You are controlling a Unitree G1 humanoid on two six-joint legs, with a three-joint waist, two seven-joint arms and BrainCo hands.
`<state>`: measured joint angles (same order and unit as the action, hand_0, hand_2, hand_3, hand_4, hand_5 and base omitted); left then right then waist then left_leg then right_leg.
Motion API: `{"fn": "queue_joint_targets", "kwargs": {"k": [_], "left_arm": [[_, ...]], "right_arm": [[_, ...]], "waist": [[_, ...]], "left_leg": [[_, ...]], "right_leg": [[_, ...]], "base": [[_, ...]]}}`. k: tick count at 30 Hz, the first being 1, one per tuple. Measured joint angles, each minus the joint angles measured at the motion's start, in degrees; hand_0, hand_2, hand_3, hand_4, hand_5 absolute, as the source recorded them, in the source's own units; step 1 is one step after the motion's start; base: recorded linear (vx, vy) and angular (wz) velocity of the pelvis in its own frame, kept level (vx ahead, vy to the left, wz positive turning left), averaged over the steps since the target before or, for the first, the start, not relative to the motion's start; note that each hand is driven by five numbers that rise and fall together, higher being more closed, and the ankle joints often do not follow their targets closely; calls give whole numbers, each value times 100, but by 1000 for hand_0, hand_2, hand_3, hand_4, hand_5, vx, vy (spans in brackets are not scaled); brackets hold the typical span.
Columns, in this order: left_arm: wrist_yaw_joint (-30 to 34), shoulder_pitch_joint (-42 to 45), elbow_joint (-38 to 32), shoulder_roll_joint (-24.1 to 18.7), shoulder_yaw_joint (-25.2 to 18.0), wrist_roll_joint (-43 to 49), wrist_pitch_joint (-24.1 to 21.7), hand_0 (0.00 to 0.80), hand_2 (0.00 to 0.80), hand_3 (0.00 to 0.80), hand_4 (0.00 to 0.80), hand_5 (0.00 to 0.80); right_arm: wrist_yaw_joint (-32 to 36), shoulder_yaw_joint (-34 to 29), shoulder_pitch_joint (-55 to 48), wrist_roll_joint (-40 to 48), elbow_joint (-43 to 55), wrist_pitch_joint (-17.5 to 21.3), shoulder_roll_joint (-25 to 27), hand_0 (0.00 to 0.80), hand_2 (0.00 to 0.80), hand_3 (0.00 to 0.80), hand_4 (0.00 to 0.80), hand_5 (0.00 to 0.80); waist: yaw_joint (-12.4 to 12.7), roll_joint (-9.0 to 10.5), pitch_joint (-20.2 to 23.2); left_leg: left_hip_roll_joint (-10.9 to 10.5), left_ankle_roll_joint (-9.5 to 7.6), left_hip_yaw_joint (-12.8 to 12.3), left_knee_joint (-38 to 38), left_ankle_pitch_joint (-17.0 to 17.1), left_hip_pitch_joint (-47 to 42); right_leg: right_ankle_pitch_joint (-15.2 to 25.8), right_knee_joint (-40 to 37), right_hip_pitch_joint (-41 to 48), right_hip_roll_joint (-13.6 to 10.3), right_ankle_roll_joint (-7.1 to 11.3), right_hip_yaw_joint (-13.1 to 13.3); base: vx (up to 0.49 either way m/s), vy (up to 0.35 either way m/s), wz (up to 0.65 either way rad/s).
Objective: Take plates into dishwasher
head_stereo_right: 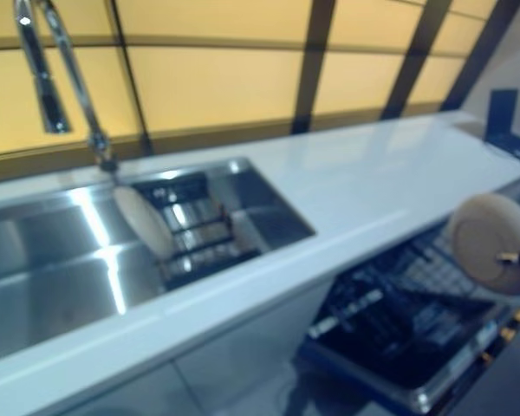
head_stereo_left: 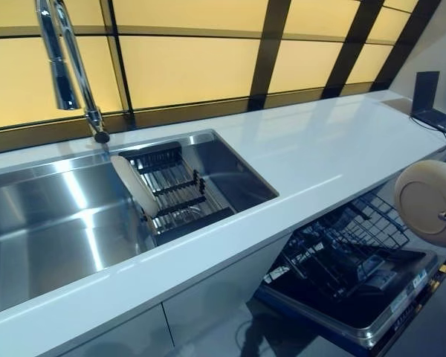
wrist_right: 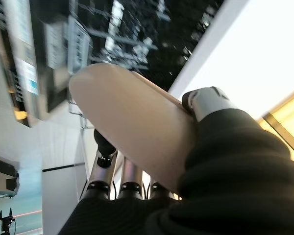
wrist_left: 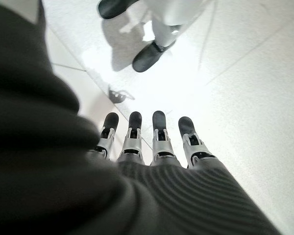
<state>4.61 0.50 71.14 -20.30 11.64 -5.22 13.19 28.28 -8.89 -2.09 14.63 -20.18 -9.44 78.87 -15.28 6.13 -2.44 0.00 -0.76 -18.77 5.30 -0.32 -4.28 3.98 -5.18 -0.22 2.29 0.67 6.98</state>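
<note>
The right hand (wrist_right: 137,181) is reaching in from the right side, its fingers (wrist_right: 104,147) and thumb (wrist_right: 206,103) clamping a plate (head_stereo_left: 429,201) between them (only a fingertip is showing in the head views). The left hand (wrist_left: 152,147) is hanging low, pointing downward with its fingers (wrist_left: 159,128) straight, side by side and holding nothing.

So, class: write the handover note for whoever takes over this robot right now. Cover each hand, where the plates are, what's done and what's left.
Right hand: shut on a beige plate, held on edge over the open dishwasher rack.
Left hand: open, holding nothing, pointing at the floor.
A second plate leans in the rack in the sink.
Done: one plate lifted out and carried over.
Left: slot it into the dishwasher, then fetch the plate from the sink.
</note>
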Motion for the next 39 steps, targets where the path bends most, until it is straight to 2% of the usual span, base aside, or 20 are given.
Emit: {"fn": "queue_joint_targets", "kwargs": {"k": [4,11,16,29,32,39], "left_arm": [[20,-18,-1,-7,-142,4,-2,0,0,0,0,0],[40,-85,-4,-20,-164,7,-6,0,0,0,0,0],[58,-77,-3,-24,-164,72,-3,0,0,0,0,0],[59,-23,-49,-29,-164,220,5,0,0,0,0,0],[60,-72,-164,-37,-161,218,12,0,0,0,0,0],[61,-143,-287,-58,-152,201,23,0,0,0,0,0]], "right_arm": [[6,-10,-156,-155,260,156,-271,800,800,800,800,800],[-297,84,-179,-692,388,372,-869,800,800,800,800,800],[-715,554,-140,-1147,406,410,-1199,800,800,800,800,800],[-1061,1307,453,-1460,149,416,-1572,800,800,800,800,800],[-1190,1457,695,-1480,-172,413,-1677,800,800,800,800,800],[-1306,1843,1242,-1530,-635,382,-1757,800,800,800,800,800]], "waist": [[-97,17,-8],[-82,18,-7],[-52,-16,-23],[190,-293,-187],[224,-332,-222],[361,-582,-475]], "left_leg": [[0,1,-14,0,0,-4],[0,1,-34,-1,-3,-9],[4,1,-33,0,-2,-8],[4,-10,39,-6,10,140],[-25,-38,185,-13,75,306],[-68,-78,271,-24,118,479]], "right_leg": [[3,3,2,4,0,18],[6,4,4,5,4,33],[6,2,4,4,4,31],[7,-1,-116,-9,3,-75],[51,2,-226,-43,-56,-199],[63,2,-373,-87,-65,-308]], "base": [[0,0,0],[4,-37,-1],[-8,-54,0],[-29,-62,3],[-91,-48,22],[-79,-40,7]]}}
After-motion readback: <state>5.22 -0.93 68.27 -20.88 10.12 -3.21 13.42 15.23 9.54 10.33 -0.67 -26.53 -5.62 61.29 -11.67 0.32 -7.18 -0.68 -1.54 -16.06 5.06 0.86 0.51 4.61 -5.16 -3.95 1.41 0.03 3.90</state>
